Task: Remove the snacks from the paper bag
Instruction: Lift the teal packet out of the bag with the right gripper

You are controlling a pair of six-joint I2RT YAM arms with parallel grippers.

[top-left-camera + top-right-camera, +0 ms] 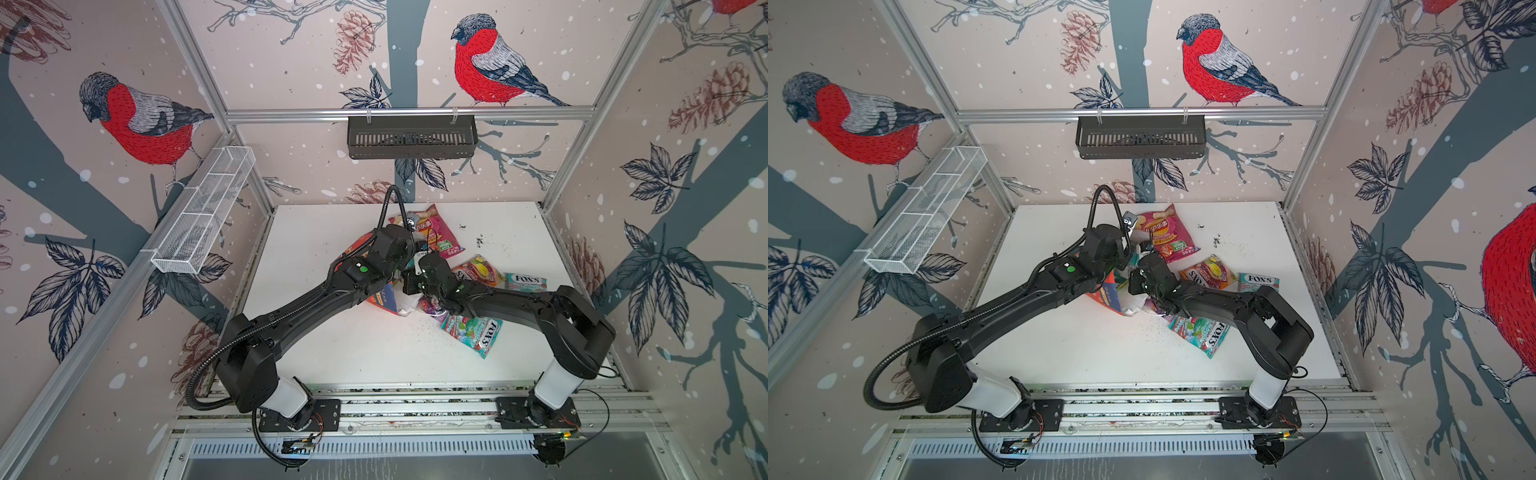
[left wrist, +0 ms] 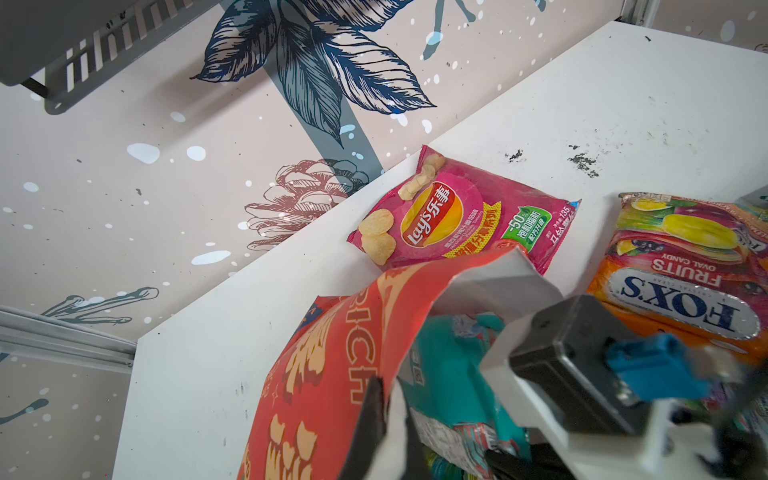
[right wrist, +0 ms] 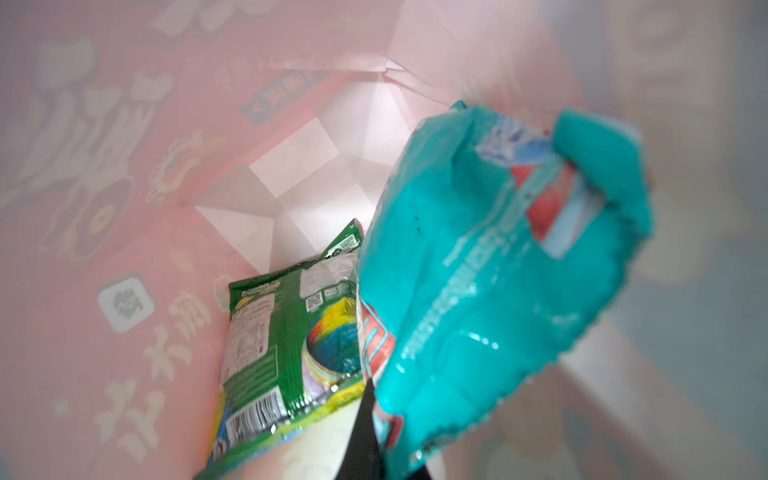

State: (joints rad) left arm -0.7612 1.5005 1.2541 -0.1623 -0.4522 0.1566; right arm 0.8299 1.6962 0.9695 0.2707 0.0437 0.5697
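Five glossy pouches, among them a pink foil chip bag (image 1: 430,232) and an orange FOX'S candy pack (image 1: 478,270), lie on the white tabletop (image 1: 332,353) in both top views, near the red paper gift bag (image 1: 380,300). Left wrist view: the left gripper (image 2: 390,424) clamps the bag's rim. Right wrist view: the right gripper (image 3: 374,415) pinches a teal foil pouch (image 3: 478,270) inside the bag, beside a green-and-white snack pack (image 3: 274,340). That slick edge could slip on lifting, or the pouch could catch the rim and tug the bag loose.

Cannot see most of the paper bag (image 1: 380,300) beneath left arm (image 1: 307,297) and right arm (image 1: 498,301) in both top views; cannot read blurred, cropped teal pack (image 3: 478,291).
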